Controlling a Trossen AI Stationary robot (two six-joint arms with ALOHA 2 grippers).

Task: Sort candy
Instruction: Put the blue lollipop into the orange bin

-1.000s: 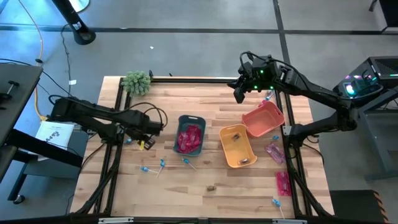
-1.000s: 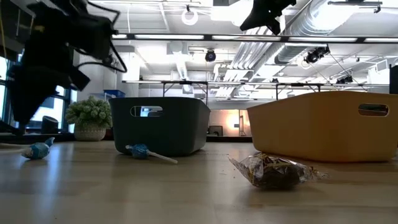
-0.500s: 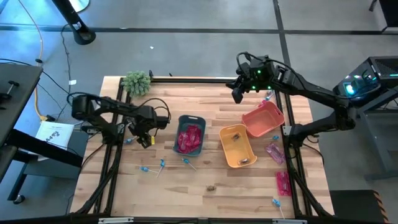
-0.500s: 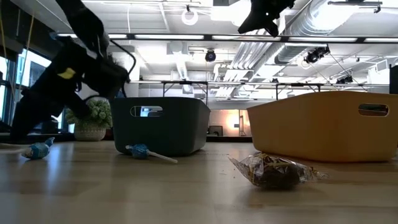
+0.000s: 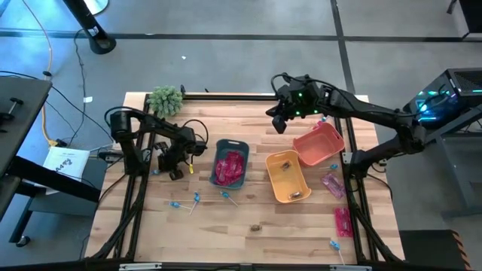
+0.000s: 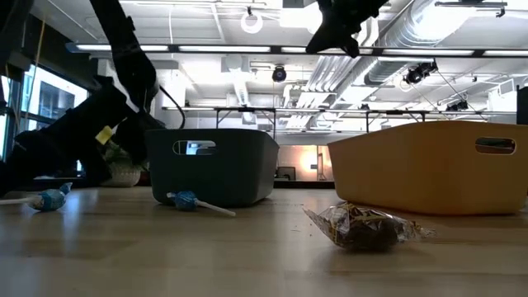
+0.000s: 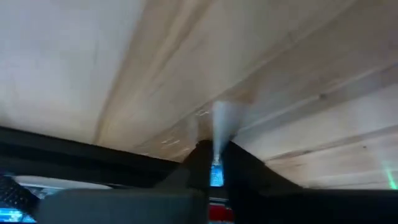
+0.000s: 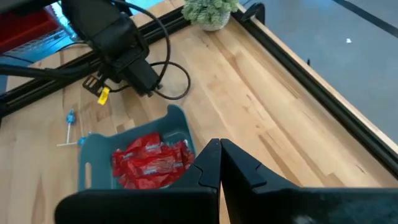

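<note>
The blue-headed lollipop on a thin white stick sits pinched between the fingers of my left gripper, which are closed on it low over the left part of the pale wooden plank table, just left of the grey-blue plastic bin. That bin holds a heap of flat pink-red wrapped packets. In front of it, three more blue lollipops lie loose on the boards, and a tiny brown wrapped piece lies alone near the front middle. To the right, the yellow plastic bin has small brown pieces in it, and the orange plastic bin stands touching its far right corner. Two more pink-red packets lie along the table's right edge. My right gripper hangs above the far side of the table, fingers shut together on nothing. A fuzzy green plant-like ball stands at the far left corner.
</note>
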